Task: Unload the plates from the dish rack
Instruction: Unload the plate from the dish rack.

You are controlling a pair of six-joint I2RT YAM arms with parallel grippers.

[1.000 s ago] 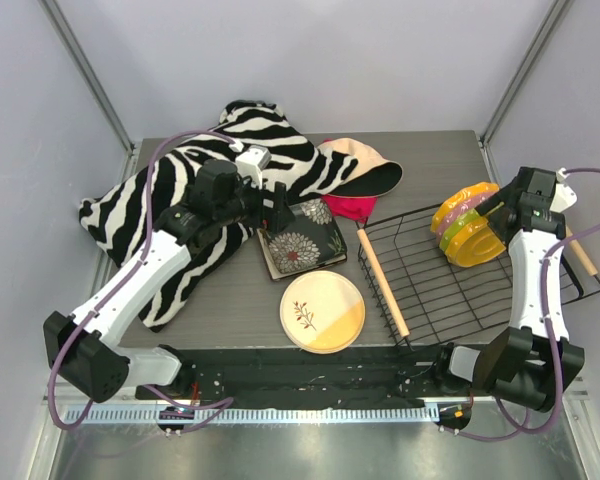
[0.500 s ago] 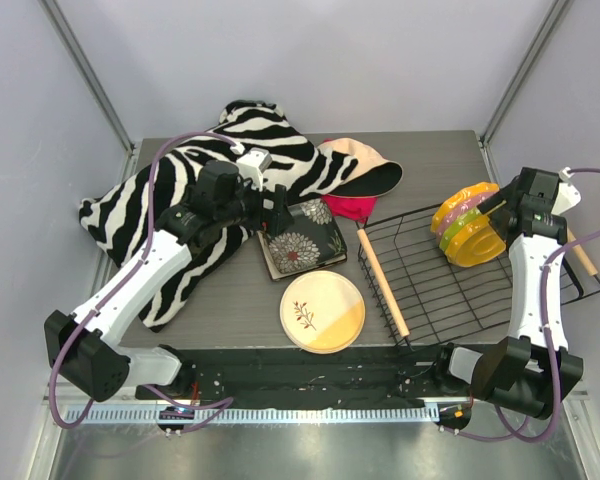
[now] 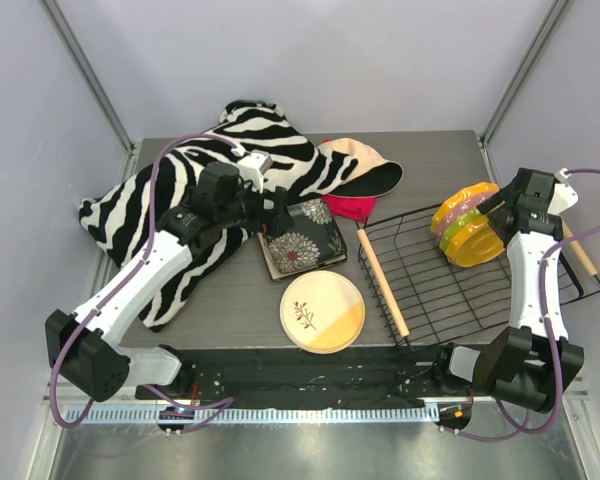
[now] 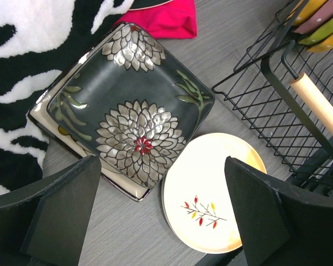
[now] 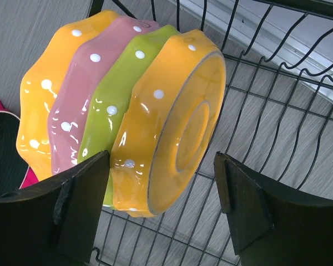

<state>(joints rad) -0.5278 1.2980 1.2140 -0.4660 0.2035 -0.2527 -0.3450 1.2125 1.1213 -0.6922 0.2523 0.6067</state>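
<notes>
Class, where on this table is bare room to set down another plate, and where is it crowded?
Free: grey tabletop between zebra cloth and round cream plate, near edge; also behind the dish rack, right of the peach hat. Crowded: around the dark square plate.

Lab test cell: white panel walls, alu frame.

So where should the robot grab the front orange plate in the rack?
Probably by its rim, from the right gripper's side. The front orange plate stands on edge in the rack, nested against the green plate, so only rim and bare base are free to pinch.
</notes>
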